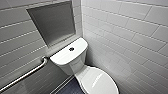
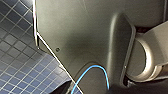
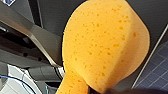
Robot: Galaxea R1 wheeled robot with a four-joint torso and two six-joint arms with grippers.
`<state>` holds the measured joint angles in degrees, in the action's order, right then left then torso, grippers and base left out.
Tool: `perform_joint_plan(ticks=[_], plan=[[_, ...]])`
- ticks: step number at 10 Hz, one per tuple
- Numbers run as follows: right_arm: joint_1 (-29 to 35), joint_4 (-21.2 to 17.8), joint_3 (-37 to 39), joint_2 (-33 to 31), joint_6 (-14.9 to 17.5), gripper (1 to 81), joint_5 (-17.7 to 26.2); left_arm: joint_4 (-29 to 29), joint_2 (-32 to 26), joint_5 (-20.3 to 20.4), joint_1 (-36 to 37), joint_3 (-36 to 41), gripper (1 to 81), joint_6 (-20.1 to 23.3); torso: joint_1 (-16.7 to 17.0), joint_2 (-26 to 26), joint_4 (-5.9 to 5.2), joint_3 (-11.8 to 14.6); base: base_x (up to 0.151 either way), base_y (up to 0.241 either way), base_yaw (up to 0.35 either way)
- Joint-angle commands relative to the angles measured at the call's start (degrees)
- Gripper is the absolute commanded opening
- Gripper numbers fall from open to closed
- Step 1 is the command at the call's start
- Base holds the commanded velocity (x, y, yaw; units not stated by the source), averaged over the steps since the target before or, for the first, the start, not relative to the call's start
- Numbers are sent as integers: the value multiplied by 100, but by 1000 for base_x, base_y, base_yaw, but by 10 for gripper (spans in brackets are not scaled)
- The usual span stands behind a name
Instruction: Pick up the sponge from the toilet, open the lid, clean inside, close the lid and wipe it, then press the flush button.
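Note:
The white toilet [image 1: 75,65] stands in the corner in the head view, its lid [image 1: 100,81] down over the bowl. The small dark flush button [image 1: 71,49] sits in the middle of the flat tank top [image 1: 65,55]. The orange sponge [image 3: 105,45] looms large and close in the right wrist view, porous and rounded. My right gripper [image 3: 105,91] is shut on its narrow lower end, in front of the robot's dark body. The left wrist view looks past the robot's dark casing at the floor, and nothing is held there.
A metal grab bar [image 1: 25,75] runs along the left wall below a recessed grey niche [image 1: 53,22]. White tiled wall [image 1: 130,37] closes in right of the toilet. Dark blue small-tiled floor [image 2: 17,62] lies beside the bowl [image 1: 67,88].

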<state>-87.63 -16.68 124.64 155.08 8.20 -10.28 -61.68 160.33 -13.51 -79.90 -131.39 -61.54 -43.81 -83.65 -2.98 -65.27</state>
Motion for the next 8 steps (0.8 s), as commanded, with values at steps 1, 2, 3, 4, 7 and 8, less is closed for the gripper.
perform_joint_plan(ticks=[1,2,3,4,7,8], plan=[[-76,86,-687,-396,15,10,439,1976,-212,-240,22,184,811,1997,0,0,0,0,0,0,0],[-76,86,-1096,-640,15,10,352,2970,-290,-128,22,245,811,3130,0,0,0,0,0,0,0],[-85,86,-1769,-1032,15,10,90,4099,-369,258,22,280,811,4269,0,0,0,0,0,0,0],[-41,86,-2453,-1470,6,10,9,4798,-387,322,22,289,811,5063,0,0,0,0,0,0,0],[414,86,-4372,-2754,15,10,-203,5272,-343,331,22,272,811,5556,0,0,0,0,0,0,0],[671,59,-4678,-3015,-21,10,-203,5254,-291,322,22,263,811,5556,0,0,0,0,0,0,0]])
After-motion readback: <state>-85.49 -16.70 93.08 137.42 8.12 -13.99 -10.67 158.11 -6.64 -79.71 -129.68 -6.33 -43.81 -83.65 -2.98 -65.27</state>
